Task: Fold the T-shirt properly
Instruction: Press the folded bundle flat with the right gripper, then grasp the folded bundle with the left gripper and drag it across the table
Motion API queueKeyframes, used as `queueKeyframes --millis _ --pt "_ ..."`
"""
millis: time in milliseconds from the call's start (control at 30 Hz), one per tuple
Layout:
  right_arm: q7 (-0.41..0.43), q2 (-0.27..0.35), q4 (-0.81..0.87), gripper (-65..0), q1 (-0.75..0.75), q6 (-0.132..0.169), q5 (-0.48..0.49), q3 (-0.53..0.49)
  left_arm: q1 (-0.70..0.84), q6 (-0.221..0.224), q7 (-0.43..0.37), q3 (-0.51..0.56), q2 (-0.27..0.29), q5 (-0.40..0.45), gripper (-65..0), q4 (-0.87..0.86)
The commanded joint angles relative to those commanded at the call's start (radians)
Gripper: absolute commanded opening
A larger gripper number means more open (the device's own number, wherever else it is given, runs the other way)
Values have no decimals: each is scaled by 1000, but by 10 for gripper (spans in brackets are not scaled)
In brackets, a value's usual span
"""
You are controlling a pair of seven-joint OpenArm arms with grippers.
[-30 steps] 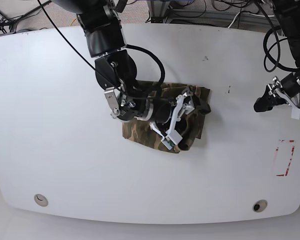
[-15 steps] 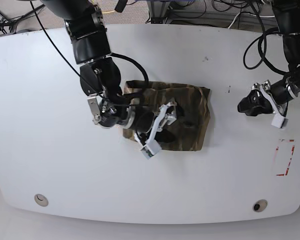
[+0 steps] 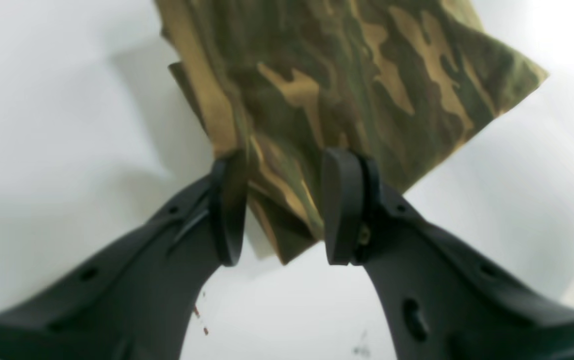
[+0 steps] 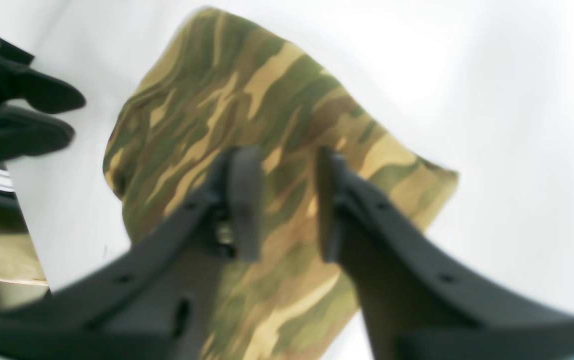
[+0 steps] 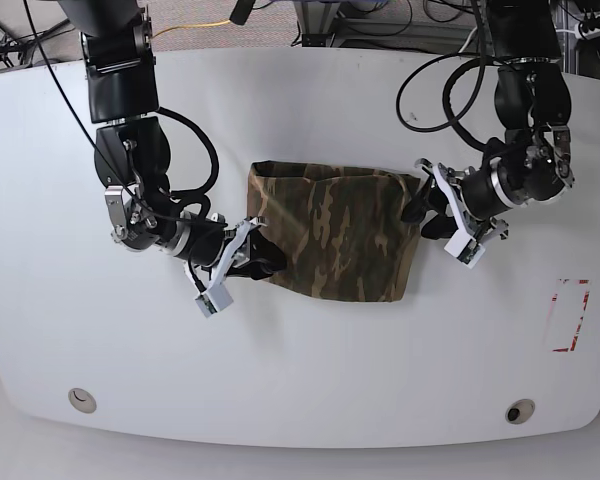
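Both fingers pairs gape — left fingers point(image 3: 227, 210) straddling T-shirt point(image 5: 340, 232) corner.

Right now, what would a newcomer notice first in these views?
The folded camouflage-print fabric T-shirt in olive, brown and tan stands out, lying mid-table on the white tabletop. The black right gripper sits at its lower left corner and the black left gripper at its right edge, both with jaws open. A red rectangular marking sits near the table's right edge.
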Motion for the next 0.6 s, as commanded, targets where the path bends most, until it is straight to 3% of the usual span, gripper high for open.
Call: queueKeyframes --millis 133,233,367,467,600 --pt "60 -34 -74 -534 32 15 -97 -2 -6 0 0 9 48 97 -418 -23" --pt "94 -68 -112 -539 43 81 -261 2 -11 0 -5 60 57 161 -418 -89" --pt "166 -95 -184 -541 40 135 -445 3 -29 -2 -57 91 49 183 -418 -170" --pt "209 -100 -195 -542 8 140 -520 5 -49 -2 -91 106 2 178 -418 -224" --pt "213 -61 -103 -577 -58 137 -511 5 -103 -15 -92 141 -66 176 -418 -298"
